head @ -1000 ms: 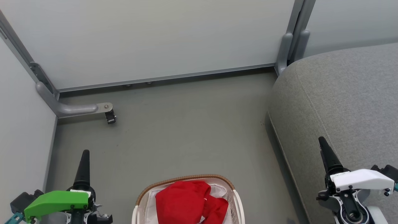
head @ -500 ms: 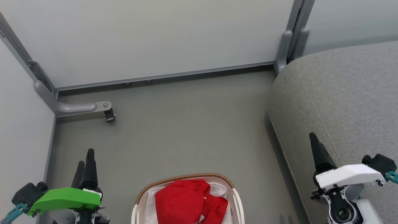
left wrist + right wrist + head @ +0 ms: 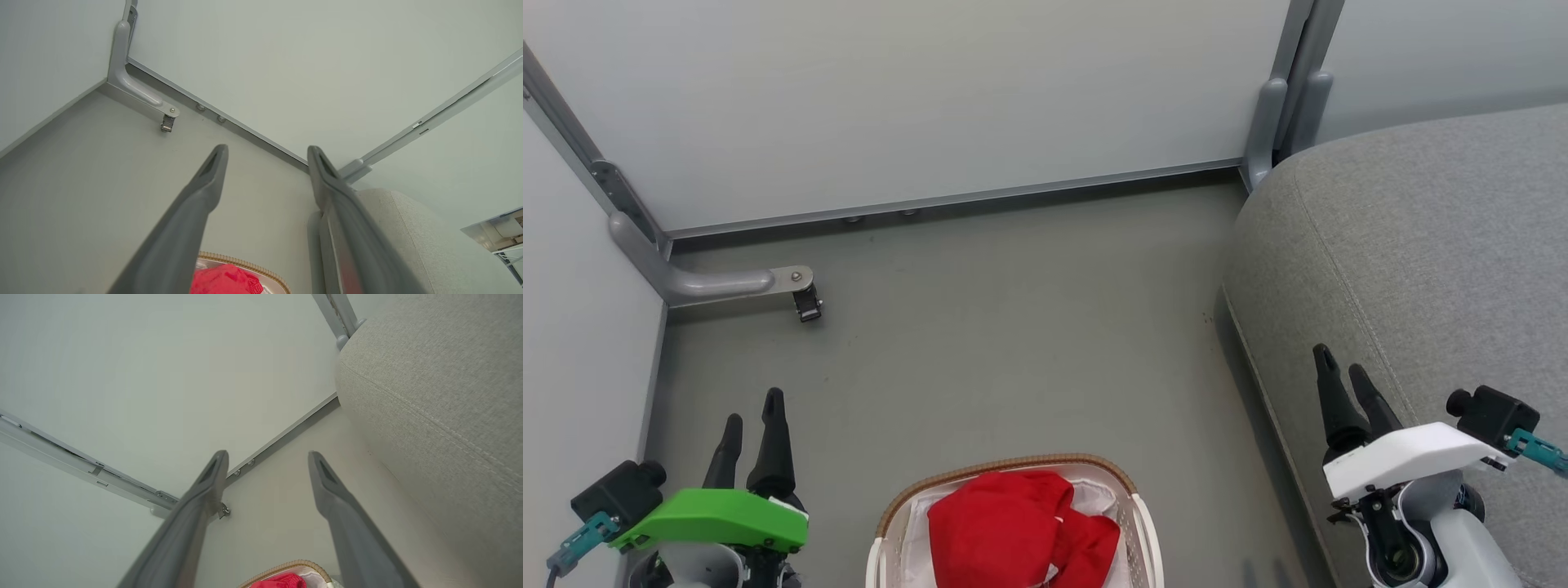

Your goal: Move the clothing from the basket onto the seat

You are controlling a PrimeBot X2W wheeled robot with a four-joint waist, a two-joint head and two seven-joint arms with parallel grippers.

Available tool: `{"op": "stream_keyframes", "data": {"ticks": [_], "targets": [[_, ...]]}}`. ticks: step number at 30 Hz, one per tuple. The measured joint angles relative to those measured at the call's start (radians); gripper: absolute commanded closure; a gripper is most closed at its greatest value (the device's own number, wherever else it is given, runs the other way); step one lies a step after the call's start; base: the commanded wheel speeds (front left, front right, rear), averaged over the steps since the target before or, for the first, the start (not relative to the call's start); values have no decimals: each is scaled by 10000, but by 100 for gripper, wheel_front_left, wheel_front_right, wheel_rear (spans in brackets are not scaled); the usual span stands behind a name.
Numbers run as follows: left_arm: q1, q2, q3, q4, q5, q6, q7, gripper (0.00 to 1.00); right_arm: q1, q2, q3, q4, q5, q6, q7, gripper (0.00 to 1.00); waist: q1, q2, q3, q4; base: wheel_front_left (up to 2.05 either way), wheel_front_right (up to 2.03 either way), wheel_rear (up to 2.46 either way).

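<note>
A crumpled heap of red clothing (image 3: 1013, 529) lies in the white basket (image 3: 1011, 467) with a brown woven rim, at the bottom middle of the head view; no numerals show. The grey seat (image 3: 1421, 261) fills the right side. My left gripper (image 3: 753, 406) stands open to the left of the basket, above the floor. Open too, my right gripper (image 3: 1342, 362) hangs over the seat's left edge, right of the basket. The left wrist view catches the clothing (image 3: 224, 279) and basket rim (image 3: 261, 269) below the fingers; the right wrist view shows the seat (image 3: 441, 396) and clothing (image 3: 282, 582).
Pale partition walls (image 3: 915, 98) close the back and left. A grey bracket foot with a small caster (image 3: 805, 300) stands on the grey floor (image 3: 1013, 327) at the left. A vertical post (image 3: 1278, 98) meets the seat's far corner. White cloth (image 3: 1094, 494) lines the basket under the clothing.
Both grippers have turned so their two fingers now show apart, and both have shifted slightly inward. The head camera has shifted a little; basket and clothing lie as before.
</note>
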Motion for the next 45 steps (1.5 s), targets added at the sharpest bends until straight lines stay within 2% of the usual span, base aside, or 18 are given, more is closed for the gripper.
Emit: {"op": "stream_keyframes", "data": {"ticks": [25,45], "targets": [[-28,115,-265,389,3099,0,-727,0,-260,48,313,525,-3269,0,-704,0,0,0,35,-50,0,0,0],[12,109,-309,506,4920,0,-1185,0,-331,92,491,920,-5371,0,-1158,0,0,0,70,-148,0,0,0]]}}
